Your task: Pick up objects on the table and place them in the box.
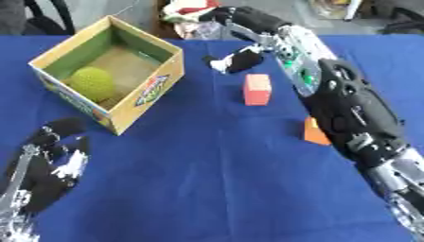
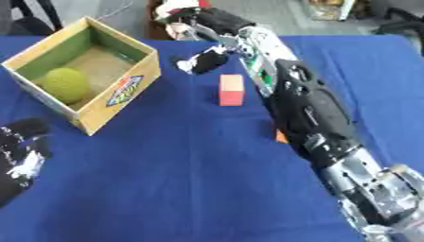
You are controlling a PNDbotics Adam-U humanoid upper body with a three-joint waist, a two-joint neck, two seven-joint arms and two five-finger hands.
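green ball (image 1: 91,82) inside open box (image 1: 149,87)

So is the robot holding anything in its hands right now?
No, nothing is held. The right hand hangs empty over the table beyond the red block. The left hand hovers near the lower left corner, fingers relaxed.

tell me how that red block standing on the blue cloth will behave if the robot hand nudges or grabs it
The red block looks like a rigid cuboid with flat faces, so it probably won't roll. It stands on a flat face, about as tall as wide, so a sideways nudge may well slide it rather than tip it over. Its flat sides should suit a pinch by the right robot hand, which is beside it; the weight can't be judged.
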